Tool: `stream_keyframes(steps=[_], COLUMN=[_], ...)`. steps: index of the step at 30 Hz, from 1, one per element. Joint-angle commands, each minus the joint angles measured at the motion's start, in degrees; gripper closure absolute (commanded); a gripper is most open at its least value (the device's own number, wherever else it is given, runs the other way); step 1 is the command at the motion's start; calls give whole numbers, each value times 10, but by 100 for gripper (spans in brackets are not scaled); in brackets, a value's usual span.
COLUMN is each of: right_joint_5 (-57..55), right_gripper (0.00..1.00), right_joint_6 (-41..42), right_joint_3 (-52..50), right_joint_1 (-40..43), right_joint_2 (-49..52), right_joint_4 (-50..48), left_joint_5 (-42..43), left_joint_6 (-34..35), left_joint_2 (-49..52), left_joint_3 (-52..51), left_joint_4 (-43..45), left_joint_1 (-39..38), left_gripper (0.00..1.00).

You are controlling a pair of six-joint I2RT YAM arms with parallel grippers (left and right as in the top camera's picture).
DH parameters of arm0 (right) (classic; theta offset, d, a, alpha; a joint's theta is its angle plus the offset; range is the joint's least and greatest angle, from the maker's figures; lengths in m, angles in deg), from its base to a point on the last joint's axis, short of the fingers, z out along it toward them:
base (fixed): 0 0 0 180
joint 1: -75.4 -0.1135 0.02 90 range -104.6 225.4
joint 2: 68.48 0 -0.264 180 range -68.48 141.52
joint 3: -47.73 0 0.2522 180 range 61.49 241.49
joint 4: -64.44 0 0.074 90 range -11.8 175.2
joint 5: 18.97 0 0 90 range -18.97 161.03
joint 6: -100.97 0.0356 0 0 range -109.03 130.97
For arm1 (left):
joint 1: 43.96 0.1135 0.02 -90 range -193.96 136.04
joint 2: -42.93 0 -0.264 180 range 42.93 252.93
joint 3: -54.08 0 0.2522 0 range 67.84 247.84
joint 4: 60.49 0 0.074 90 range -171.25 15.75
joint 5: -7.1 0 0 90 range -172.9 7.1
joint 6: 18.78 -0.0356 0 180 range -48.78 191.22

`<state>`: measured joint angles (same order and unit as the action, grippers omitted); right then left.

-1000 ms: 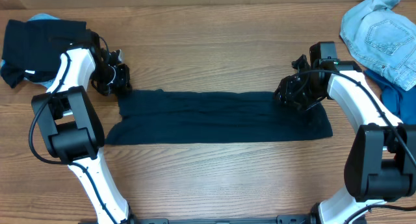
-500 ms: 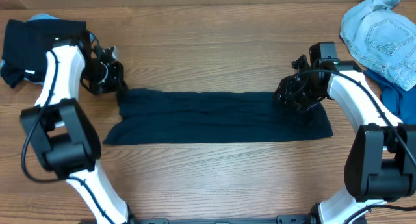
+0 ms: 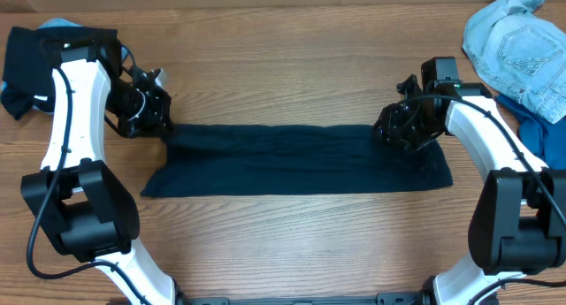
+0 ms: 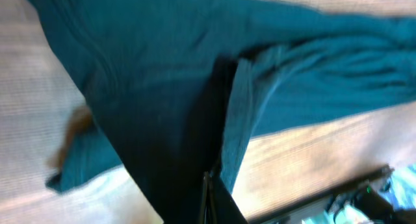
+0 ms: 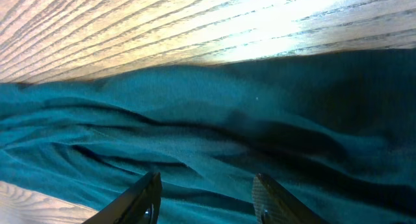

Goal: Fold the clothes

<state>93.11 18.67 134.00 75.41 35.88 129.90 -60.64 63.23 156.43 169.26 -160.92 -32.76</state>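
A dark navy shirt lies folded into a long band across the table. My left gripper is at the band's far left corner, shut on the shirt's edge and lifting it; in the left wrist view the cloth hangs from the closed jaws. My right gripper rests over the band's far right end. In the right wrist view its fingers stand apart just above the cloth, holding nothing.
A dark garment pile lies at the far left corner. A light blue denim garment and a mid-blue one lie at the right edge. Bare wood table runs along the front.
My left arm has risen and drawn toward the front, and its gripper has pulled the shirt's far left corner up with it. The right arm has not moved.
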Motion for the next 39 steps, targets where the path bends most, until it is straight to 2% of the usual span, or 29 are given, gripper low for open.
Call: stream_keyframes(steps=[1,8,14,20,26,28,30,33,39], right_joint_5=[-2,-2,-2,-2,-2,-2,-2,-2,-1], right_gripper=[51,51,51,51,50,51,50,50,47], right_joint_6=[0,-1,-1,-1,-1,-1,-1,-1,-1], right_joint_3=[2,2,2,2,2,2,2,2,2], right_joint_1=[-1,-1,-1,-1,-1,-1,-1,-1,-1], right_joint_2=[-7,-7,-7,-7,-7,-7,-7,-7,-7], right_joint_4=[-1,3,3,2,3,2,2,-3,-1], left_joint_5=[-44,-125,-126,-127,-131,-122,-73,8,11], left_joint_6=[-7,54,54,54,59,61,59,22,46], left_joint_2=[-4,-4,-4,-4,-4,-4,-4,-4,-3], left_joint_3=[7,7,7,7,7,7,7,5,-43], left_joint_4=[-30,-53,-71,-78,-78,-73,-52,-14,90], left_joint_1=[-4,-2,-2,-2,-2,-2,-8,-29,-111], left_gripper=[96,96,95,83,82,82,82,82,80])
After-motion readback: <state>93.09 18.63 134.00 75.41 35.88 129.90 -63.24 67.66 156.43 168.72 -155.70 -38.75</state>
